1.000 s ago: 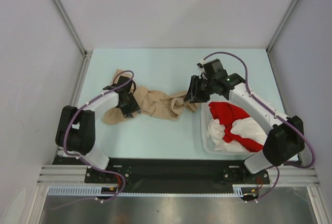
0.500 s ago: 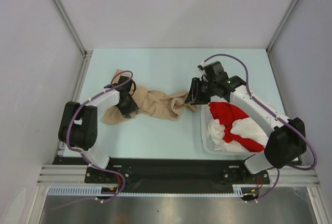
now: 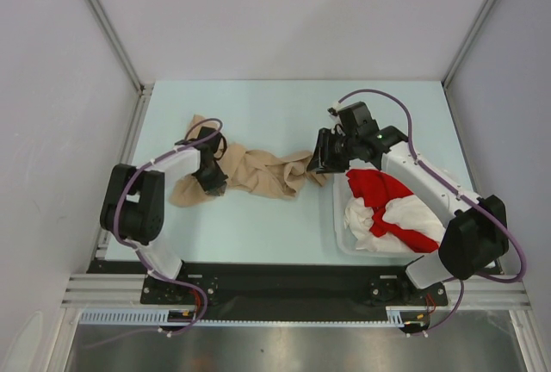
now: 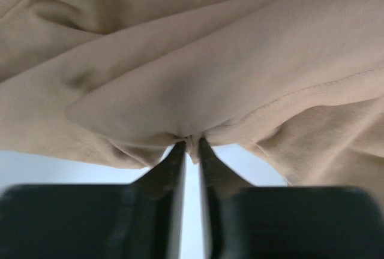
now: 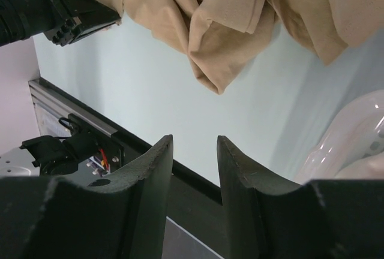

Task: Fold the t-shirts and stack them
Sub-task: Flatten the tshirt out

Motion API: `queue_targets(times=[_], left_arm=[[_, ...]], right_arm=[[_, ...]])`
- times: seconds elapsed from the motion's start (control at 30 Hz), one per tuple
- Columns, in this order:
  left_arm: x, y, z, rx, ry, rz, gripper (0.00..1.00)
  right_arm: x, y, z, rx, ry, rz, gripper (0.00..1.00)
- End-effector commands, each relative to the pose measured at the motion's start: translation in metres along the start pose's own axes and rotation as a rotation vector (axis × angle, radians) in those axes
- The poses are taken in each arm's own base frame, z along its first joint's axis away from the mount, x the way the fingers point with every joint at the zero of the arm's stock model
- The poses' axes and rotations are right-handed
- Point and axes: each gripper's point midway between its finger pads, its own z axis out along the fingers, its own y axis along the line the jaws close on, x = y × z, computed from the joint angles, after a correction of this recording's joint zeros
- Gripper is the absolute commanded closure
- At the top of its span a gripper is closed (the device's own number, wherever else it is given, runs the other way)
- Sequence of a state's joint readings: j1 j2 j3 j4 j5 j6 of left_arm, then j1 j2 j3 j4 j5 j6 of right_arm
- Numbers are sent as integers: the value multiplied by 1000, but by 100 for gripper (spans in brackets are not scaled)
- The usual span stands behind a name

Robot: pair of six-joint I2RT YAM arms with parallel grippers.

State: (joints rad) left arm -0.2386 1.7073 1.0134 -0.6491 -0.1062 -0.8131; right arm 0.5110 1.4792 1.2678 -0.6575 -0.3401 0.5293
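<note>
A crumpled beige t-shirt [image 3: 258, 174] lies on the pale table between the two arms. My left gripper [image 3: 211, 178] is at its left part. In the left wrist view its fingertips [image 4: 191, 145] pinch a small fold of the beige cloth [image 4: 198, 85], with the jaws nearly together. My right gripper [image 3: 320, 161] hovers at the shirt's right end. Its jaws [image 5: 193, 142] stand open and empty, with the beige shirt [image 5: 222, 25] beyond them. A red t-shirt [image 3: 379, 187] and a white t-shirt [image 3: 413, 213] lie bunched in the basket.
The white plastic basket [image 3: 338, 217] sits at the right front, beside the right arm; its pale rim [image 5: 354, 133] shows in the right wrist view. A black rail [image 3: 275, 282] runs along the near edge. Grey walls and metal posts enclose the table.
My left gripper's jaws have closed onto a fold of the beige t-shirt, and the left arm has shifted slightly. The right arm has barely moved.
</note>
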Motion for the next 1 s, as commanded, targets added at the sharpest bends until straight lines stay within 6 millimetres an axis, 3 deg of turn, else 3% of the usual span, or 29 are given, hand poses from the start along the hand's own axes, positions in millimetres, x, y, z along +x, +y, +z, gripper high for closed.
queue_targets(times=[0.0, 0.07, 0.13, 0.27, 0.3, 0.33, 0.37, 0.4, 0.43, 0.47, 0.53, 0.6, 0.67, 0.73, 0.8, 0.83, 0.93, 0.97], left_arm=[[-11, -2, 6, -9, -31, 4, 88], [-11, 3, 0, -17, -42, 5, 100], [-15, 8, -8, -28, -66, -2, 100], [-27, 20, -57, -3, -160, -18, 100], [-37, 20, -86, 42, -234, -11, 100], [-35, 31, -103, 23, -250, -5, 100], [-48, 37, -125, 15, -328, -9, 100], [-54, 43, -162, 68, -426, -27, 100], [-58, 50, -180, 76, -477, -35, 100], [-64, 68, -207, 37, -552, -56, 100], [-58, 94, -238, -2, -607, -79, 100], [-64, 109, -269, -4, -700, -114, 100], [-65, 120, -299, 14, -764, -132, 100], [-64, 130, -314, -8, -782, -141, 100], [-68, 131, -342, 31, -832, -160, 100], [-69, 137, -359, 43, -870, -180, 100], [-68, 148, -375, 30, -908, -195, 100], [-66, 150, -373, 28, -905, -200, 100]], right_arm=[[-4, 0, -4, 24, -25, -39, 59], [-1, -4, 0, 48, -11, -54, 58], [3, -10, 10, 74, 26, -57, 58], [17, -19, 34, 138, 105, -103, 56], [21, -20, 39, 151, 126, -121, 55], [25, -25, 50, 180, 160, -123, 53], [23, -28, 54, 204, 163, -135, 51], [26, -27, 62, 216, 176, -158, 50], [25, -27, 66, 226, 178, -175, 47], [21, -27, 75, 243, 178, -191, 46], [15, -35, 81, 290, 173, -194, 41], [6, -39, 90, 293, 175, -192, 41], [-2, -27, 97, 226, 168, -188, 41], [-2, -15, 107, 165, 177, -186, 40], [5, -5, 119, 112, 209, -155, 40], [13, 3, 125, 86, 231, -151, 40], [33, 23, 138, 15, 272, -157, 46], [56, 47, 138, -52, 321, -195, 47]])
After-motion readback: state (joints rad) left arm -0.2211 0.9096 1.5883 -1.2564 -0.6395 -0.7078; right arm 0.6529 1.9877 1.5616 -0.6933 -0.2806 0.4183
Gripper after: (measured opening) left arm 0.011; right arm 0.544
